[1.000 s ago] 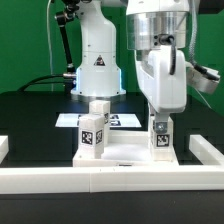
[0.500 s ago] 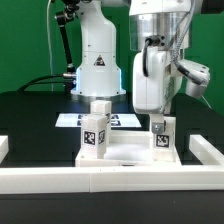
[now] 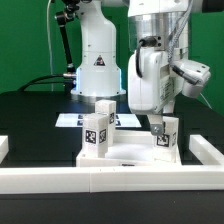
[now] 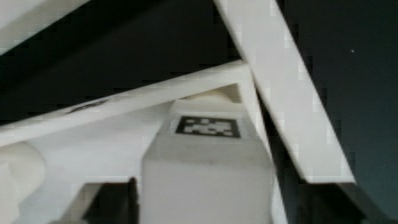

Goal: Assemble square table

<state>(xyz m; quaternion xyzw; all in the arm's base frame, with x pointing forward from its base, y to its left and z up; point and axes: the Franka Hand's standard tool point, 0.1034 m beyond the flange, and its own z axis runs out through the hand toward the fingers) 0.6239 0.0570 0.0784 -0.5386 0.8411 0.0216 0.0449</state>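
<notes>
We find the gripper (image 3: 155, 128) at the leg (image 3: 164, 139) on the tabletop (image 3: 128, 152) corner nearest the exterior view's right, fingers seemingly released. We advise a straight vertical retreat, lest the leg tilt.

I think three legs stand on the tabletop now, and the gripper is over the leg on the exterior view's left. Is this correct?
Not quite. The exterior view shows the gripper over the leg on that view's right, not its left. Three legs do stand on the tabletop.
</notes>
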